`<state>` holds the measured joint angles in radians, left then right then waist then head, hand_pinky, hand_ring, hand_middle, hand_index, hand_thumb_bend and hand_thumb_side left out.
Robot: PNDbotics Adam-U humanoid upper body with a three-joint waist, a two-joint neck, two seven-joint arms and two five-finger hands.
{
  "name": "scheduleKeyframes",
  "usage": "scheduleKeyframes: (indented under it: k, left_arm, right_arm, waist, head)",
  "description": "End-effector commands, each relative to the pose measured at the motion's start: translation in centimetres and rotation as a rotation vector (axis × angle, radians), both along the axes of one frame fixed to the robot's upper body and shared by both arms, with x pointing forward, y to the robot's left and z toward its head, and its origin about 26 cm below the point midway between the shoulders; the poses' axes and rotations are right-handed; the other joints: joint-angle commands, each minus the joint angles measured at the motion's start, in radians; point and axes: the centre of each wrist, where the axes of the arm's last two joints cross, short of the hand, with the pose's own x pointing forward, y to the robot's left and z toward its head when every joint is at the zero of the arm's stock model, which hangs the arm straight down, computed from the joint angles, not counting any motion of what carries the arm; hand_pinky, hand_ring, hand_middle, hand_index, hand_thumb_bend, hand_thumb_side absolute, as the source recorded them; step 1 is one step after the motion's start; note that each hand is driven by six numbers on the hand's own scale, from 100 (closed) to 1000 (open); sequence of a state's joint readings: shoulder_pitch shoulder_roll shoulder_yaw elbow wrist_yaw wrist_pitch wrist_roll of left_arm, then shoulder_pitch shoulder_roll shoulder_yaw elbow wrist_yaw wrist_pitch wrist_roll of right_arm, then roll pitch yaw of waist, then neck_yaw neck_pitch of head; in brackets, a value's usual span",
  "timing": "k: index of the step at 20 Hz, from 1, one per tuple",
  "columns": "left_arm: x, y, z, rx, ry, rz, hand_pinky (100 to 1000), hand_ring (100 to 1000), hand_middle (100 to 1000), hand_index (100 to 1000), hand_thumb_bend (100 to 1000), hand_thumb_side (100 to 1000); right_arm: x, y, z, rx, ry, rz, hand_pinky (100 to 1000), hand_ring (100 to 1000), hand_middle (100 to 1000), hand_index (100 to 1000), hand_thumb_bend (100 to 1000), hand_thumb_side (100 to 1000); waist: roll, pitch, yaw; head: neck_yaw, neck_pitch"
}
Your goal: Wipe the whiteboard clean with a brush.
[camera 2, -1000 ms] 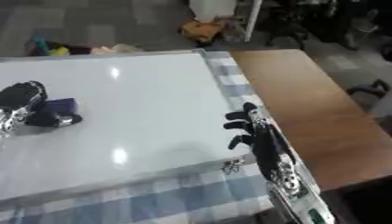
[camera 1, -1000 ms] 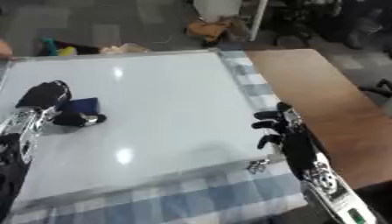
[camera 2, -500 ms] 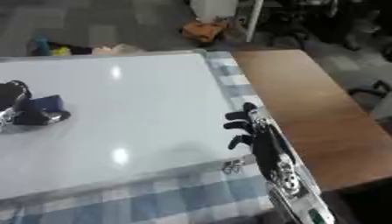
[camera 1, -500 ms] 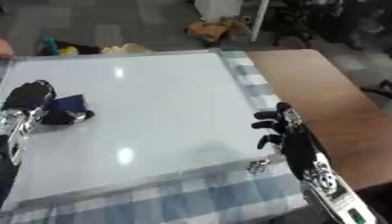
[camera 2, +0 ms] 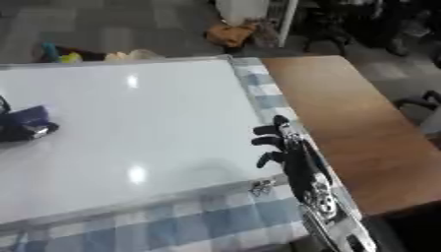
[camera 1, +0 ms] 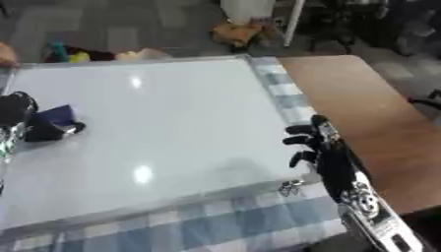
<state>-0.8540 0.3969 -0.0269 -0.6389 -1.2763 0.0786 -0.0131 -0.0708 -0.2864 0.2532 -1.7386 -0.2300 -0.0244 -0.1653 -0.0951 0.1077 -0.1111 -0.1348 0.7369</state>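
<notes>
Whiteboard (camera 1: 172,128) looks bare; left hand (camera 1: 13,110), seemingly curled round the dark brush (camera 1: 53,123), presses it flat for wiping, while right hand (camera 1: 323,150) idles with fingers relaxed.

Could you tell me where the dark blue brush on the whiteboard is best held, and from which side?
Judging from the view, the brush lies flat near the whiteboard's left edge, so grip its raised upper body from above and from the left. The left robot hand is already on it, fingers curled; the right robot hand is far off at the right edge.
</notes>
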Motion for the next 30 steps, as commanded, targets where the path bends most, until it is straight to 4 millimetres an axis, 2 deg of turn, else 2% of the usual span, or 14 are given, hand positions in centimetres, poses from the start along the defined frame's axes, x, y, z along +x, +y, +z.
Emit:
scheduleKeyframes:
  k: [1, 7, 9, 10, 11, 21, 26, 30]
  left_arm:
    - [-1.3, 1.4, -3.0, 0.044, 0.120, 0.008, 624, 645, 575, 271, 797, 675]
    - [-0.8, -0.8, -2.6, 0.045, 0.126, -0.099, 618, 623, 551, 275, 840, 624]
    - [-0.6, -1.8, -2.3, 0.049, 0.127, -0.147, 617, 620, 547, 276, 840, 626]
    - [-0.5, -2.2, -2.2, 0.051, 0.129, -0.168, 615, 618, 546, 276, 872, 649]
    - [-0.5, -2.7, -2.1, 0.054, 0.132, -0.193, 615, 617, 545, 276, 839, 627]
    - [-0.5, -6.5, -1.2, 0.086, 0.161, -0.428, 609, 606, 538, 278, 835, 631]
    - [-0.6, -7.7, -0.9, 0.095, 0.173, -0.495, 606, 602, 533, 279, 834, 627]
    - [-0.6, -7.8, -0.8, 0.106, 0.179, -0.490, 603, 600, 531, 278, 832, 627]
  right_arm:
    - [0.1, -0.4, 0.7, -0.016, -0.024, -0.002, 380, 689, 705, 659, 100, 1000]
    - [0.1, -0.3, 0.7, -0.015, -0.023, 0.000, 380, 690, 705, 659, 100, 1000]
    - [0.1, -0.3, 0.7, -0.014, -0.022, 0.001, 380, 690, 705, 659, 100, 1000]
    - [0.1, -0.3, 0.7, -0.014, -0.021, 0.002, 380, 690, 706, 659, 100, 1000]
    - [0.1, -0.3, 0.7, -0.014, -0.021, 0.003, 380, 690, 706, 659, 100, 1000]
    - [0.1, -0.2, 0.7, -0.015, -0.020, 0.007, 379, 690, 706, 660, 100, 1000]
    - [0.1, -0.2, 0.7, -0.015, -0.019, 0.009, 379, 690, 706, 660, 100, 1000]
    - [0.1, -0.2, 0.7, -0.015, -0.019, 0.009, 380, 691, 706, 660, 100, 1000]
  waist:
    - [-0.003, 0.002, -0.001]
    - [-0.005, 0.001, -0.006]
    - [-0.006, 0.000, -0.006]
    - [-0.007, 0.000, -0.006]
    - [-0.008, 0.000, -0.006]
    - [-0.010, 0.000, -0.005]
    - [-0.011, 0.000, -0.006]
    - [-0.010, 0.000, -0.008]
  head:
    - [-0.001, -0.004]
    - [0.001, -0.003]
    - [0.003, -0.002]
    - [0.003, -0.002]
    - [0.004, -0.002]
    - [0.009, 0.000]
    - [0.011, 0.000]
    - [0.012, -0.001]
